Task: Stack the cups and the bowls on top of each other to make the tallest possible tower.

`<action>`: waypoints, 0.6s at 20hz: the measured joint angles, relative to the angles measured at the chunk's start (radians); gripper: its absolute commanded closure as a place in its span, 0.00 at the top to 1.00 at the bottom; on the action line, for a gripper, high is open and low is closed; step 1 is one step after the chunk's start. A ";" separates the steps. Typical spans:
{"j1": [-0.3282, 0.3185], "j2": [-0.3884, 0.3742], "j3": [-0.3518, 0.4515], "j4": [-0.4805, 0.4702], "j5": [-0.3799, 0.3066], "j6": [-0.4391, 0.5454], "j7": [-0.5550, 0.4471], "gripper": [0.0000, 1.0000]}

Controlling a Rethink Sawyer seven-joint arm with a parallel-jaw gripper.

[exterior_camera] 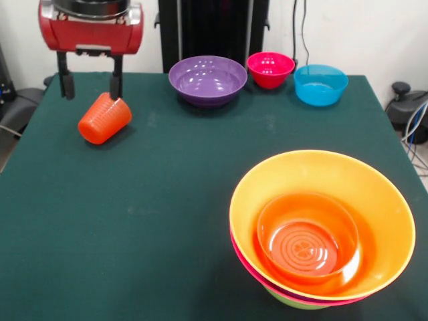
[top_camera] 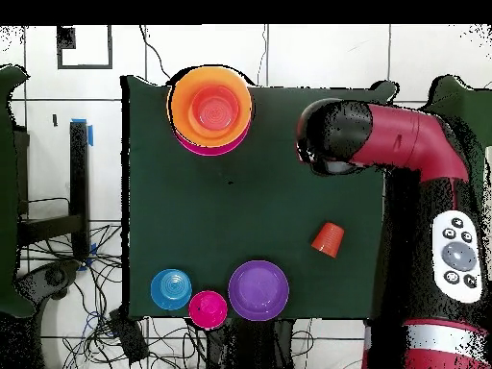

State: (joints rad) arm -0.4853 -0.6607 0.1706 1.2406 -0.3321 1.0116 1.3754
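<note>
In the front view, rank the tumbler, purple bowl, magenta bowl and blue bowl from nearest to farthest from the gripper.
1. Tumbler: lying tilted just below the gripper, by one of its fingers.
2. Purple bowl: further along the far edge.
3. Magenta bowl: beside the purple one.
4. Blue bowl: last in the row.

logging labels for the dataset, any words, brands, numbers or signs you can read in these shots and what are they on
No text can be read in either view.
The arm's grey control pad has round buttons; any marks on them are too small to read.
The orange-red cup, the bowls such as the purple bowl, and the red pincer housing show no lettering.
</note>
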 measured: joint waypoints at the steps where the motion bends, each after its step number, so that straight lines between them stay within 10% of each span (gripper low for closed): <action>1: -0.005 0.001 0.000 0.007 -0.006 -0.014 0.000 1.00; 12: -0.024 0.045 -0.011 0.057 -0.069 -0.139 0.000 1.00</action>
State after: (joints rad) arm -0.5096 -0.6155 0.1592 1.2979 -0.4009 0.8729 1.3754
